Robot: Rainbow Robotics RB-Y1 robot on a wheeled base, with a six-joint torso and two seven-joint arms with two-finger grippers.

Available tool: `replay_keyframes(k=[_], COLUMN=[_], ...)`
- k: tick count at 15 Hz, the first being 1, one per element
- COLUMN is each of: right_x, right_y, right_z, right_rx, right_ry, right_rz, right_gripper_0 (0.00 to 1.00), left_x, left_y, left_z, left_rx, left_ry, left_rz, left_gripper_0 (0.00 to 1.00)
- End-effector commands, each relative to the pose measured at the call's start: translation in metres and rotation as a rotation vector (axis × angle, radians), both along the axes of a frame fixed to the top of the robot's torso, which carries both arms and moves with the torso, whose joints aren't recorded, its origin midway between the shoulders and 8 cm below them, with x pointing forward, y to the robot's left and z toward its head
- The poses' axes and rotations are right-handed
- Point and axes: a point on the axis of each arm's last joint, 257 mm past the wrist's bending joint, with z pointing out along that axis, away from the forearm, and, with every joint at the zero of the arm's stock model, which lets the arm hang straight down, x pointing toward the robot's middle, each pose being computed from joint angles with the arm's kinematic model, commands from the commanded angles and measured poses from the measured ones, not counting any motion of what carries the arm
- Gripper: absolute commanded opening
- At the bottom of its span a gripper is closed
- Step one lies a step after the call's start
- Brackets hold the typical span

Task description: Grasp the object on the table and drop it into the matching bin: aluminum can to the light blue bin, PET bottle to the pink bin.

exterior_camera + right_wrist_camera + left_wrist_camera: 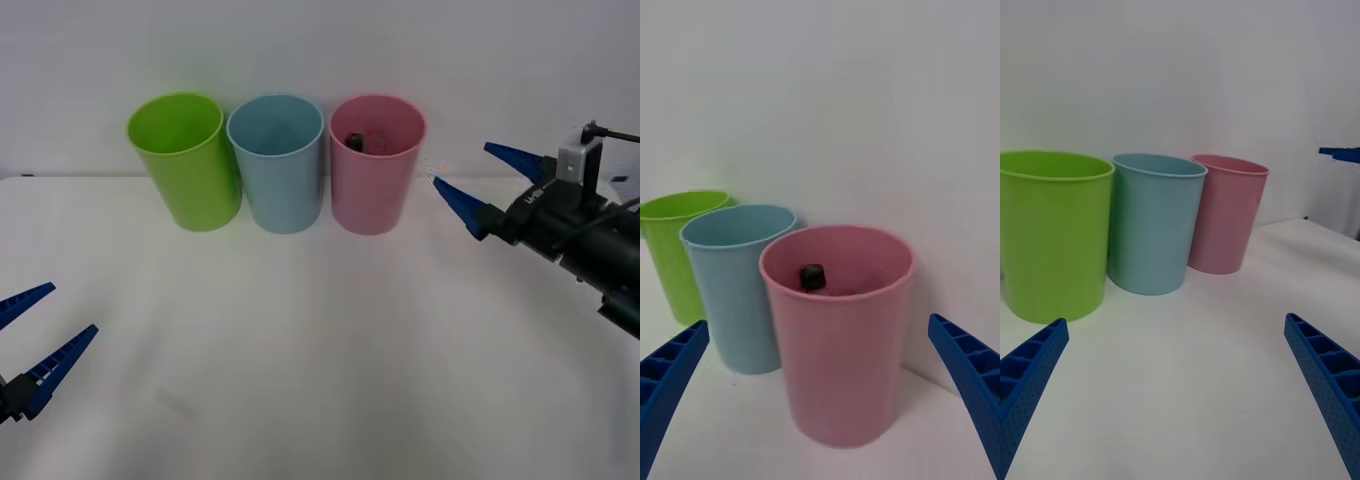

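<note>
The PET bottle (354, 141) lies inside the pink bin (375, 190), only its black cap and dark top showing below the rim; in the right wrist view the bottle (812, 277) rests against the inner wall of the pink bin (842, 360). The light blue bin (278, 170) stands just left of it. My right gripper (478, 177) is open, to the right of the pink bin at rim height, holding nothing. My left gripper (30, 335) is open well above the table's front left.
A lime green bin (185, 160) stands left of the light blue one; the three bins form a row at the back of the white table (320, 350). A plain white wall rises behind them.
</note>
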Motion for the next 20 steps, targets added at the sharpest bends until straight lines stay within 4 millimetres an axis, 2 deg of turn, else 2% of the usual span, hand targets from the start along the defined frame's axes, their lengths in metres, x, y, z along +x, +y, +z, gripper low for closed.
replay_keyframes(k=[1,6,9,13,18,20], right_x=[-0.024,-0.071,-0.1,-0.135,-0.158,-0.165], right_y=[-0.016,-0.047,-0.065,-0.09,-0.124,-0.131], right_z=[-0.02,-0.069,-0.09,-0.109,-0.119,-0.121], right_rx=[-0.062,-0.143,-0.15,-0.148,-0.151,-0.14], right_ry=[-0.026,0.004,0.05,0.095,0.109,0.107], right_rz=[-0.025,-0.064,-0.066,-0.076,-0.163,-0.192], right_gripper_0=[1.0,1.0,1.0,1.0,1.0,1.0], left_x=[0.0,0.0,0.0,0.0,0.0,0.0], left_y=[0.0,0.0,0.0,0.0,0.0,0.0], left_z=[0.0,0.0,0.0,0.0,0.0,0.0], left_rx=[0.0,0.0,0.0,0.0,0.0,0.0], left_ry=[0.0,0.0,0.0,0.0,0.0,0.0], left_rz=[0.0,0.0,0.0,0.0,0.0,0.0], left_gripper_0=[1.0,1.0,1.0,1.0,1.0,1.0])
